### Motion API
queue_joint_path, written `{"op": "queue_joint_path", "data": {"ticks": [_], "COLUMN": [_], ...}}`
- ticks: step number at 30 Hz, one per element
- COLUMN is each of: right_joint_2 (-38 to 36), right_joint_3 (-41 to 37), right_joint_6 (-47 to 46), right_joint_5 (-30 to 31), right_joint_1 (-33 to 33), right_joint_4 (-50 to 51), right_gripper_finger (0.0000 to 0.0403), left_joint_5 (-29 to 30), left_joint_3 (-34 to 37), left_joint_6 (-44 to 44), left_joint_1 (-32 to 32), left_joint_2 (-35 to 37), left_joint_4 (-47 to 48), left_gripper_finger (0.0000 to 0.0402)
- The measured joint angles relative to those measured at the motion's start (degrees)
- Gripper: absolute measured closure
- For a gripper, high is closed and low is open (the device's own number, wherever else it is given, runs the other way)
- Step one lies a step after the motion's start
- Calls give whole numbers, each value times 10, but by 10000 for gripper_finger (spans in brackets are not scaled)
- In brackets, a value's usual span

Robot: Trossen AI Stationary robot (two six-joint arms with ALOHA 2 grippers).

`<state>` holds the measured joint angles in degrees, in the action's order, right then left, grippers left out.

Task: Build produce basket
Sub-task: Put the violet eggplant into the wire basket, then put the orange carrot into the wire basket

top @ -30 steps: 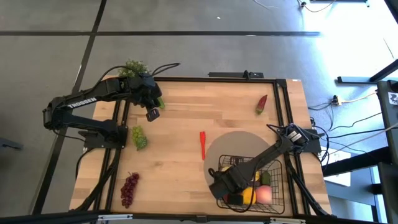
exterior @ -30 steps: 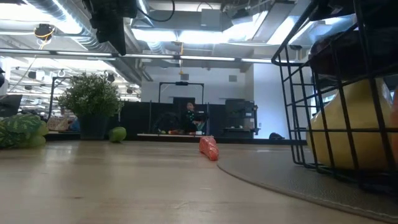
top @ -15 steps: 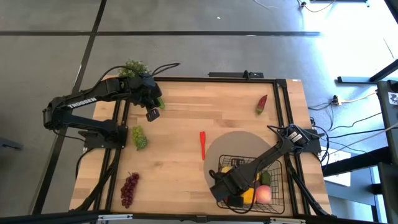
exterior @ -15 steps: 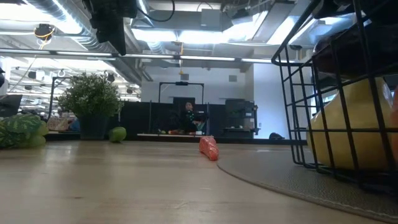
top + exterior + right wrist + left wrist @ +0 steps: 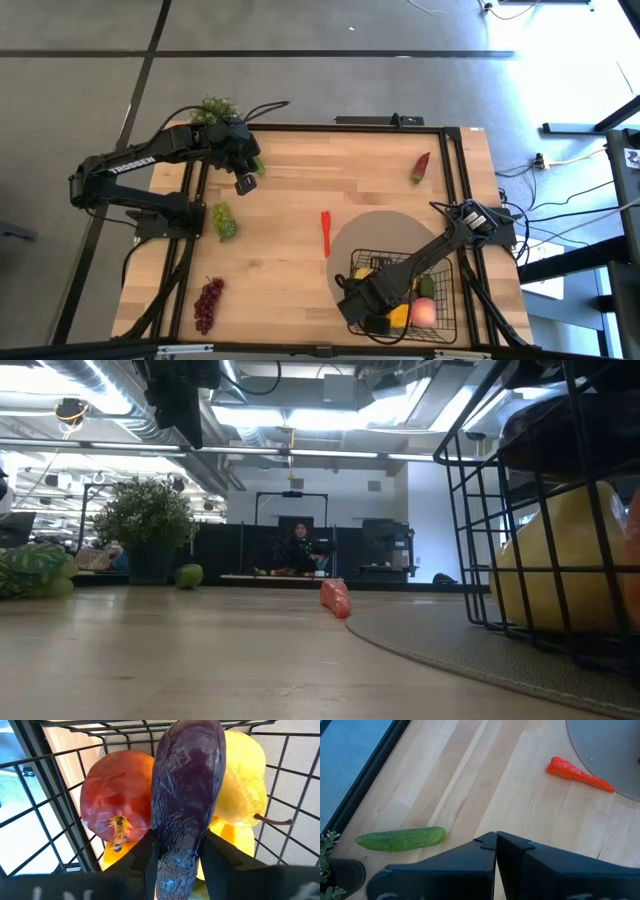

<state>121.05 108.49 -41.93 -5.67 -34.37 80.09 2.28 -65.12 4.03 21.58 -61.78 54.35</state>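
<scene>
The black wire basket (image 5: 352,262) stands on a grey round mat at the table's near right. It holds a red fruit (image 5: 112,795), a yellow fruit (image 5: 245,780) and a yellow pepper (image 5: 399,316). My right gripper (image 5: 365,305) points down into the basket, shut on a dark purple eggplant (image 5: 187,785). At the far left my left gripper (image 5: 245,183) hangs shut above the table, holding nothing. On the wood below it lie a cucumber (image 5: 400,839) and an orange-red chili (image 5: 580,774). My right gripper pinches the eggplant between its two fingers (image 5: 145,857), on its two sides (image 5: 182,850) toward one end. The fingers come from above, pointing down, and the eggplant lies level across them. It hangs between the red and yellow fruit; whether its tip rests there, I cannot tell.
On the wood lie green grapes (image 5: 224,220) at the left, purple grapes (image 5: 208,303) at the near left and a dark red chili (image 5: 421,167) at the far right. A bushy potted plant (image 5: 215,108) stands at the far left corner. The table's middle holds the orange-red chili.
</scene>
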Motion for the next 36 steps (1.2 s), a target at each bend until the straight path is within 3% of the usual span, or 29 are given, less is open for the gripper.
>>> {"op": "queue_joint_path", "data": {"ticks": [21, 31, 36], "right_joint_2": [0, 0, 0], "right_joint_3": [0, 0, 17], "right_joint_6": [-15, -8, -9], "right_joint_5": [-30, -24, -30], "right_joint_1": [-5, -5, -4], "right_joint_4": [-16, -27, 8], "right_gripper_finger": [271, 197, 181], "left_joint_5": [0, 0, 0], "left_joint_3": [0, 0, 0], "left_joint_6": [0, 0, 0], "left_joint_1": [0, 0, 0], "left_joint_2": [0, 0, 0], "left_joint_4": [0, 0, 0], "left_gripper_finger": [401, 401, 401]}}
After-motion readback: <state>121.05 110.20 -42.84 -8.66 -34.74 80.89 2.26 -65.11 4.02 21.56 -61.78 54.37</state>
